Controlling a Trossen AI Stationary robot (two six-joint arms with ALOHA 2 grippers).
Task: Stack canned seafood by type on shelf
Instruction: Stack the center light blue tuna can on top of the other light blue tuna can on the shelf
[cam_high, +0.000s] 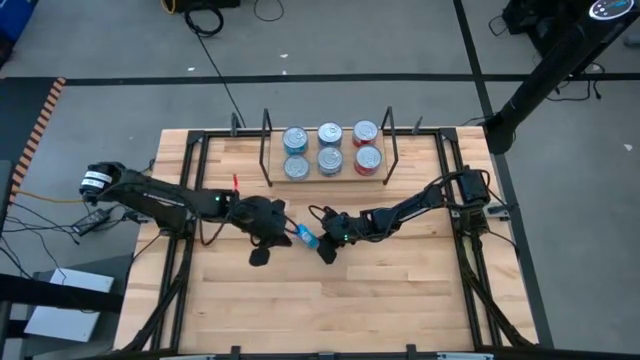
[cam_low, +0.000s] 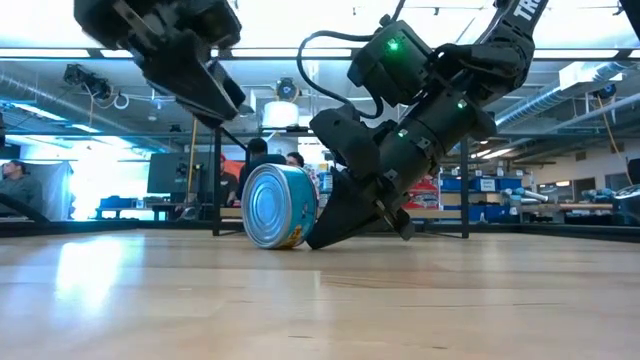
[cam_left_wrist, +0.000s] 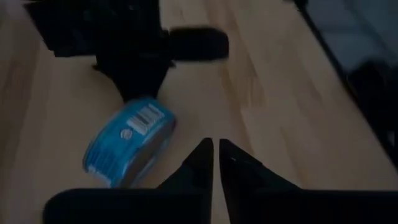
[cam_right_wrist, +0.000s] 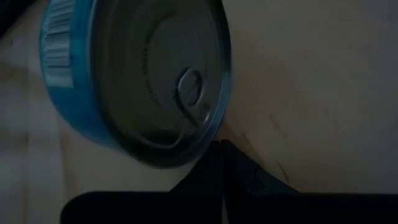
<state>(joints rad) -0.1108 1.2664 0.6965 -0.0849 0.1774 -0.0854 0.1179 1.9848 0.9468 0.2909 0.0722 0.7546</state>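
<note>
A shiny metal lid and glossy blue label are shown on the tin (cam_right_wrist: 143, 81); the desk (cam_low: 320, 300) is smooth pale wood.

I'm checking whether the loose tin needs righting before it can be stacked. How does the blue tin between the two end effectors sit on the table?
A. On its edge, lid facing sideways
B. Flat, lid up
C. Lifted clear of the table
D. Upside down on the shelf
A: in the low view the blue tin stands on its rim on the table, its round face vertical, with the right end effector against it.
</note>
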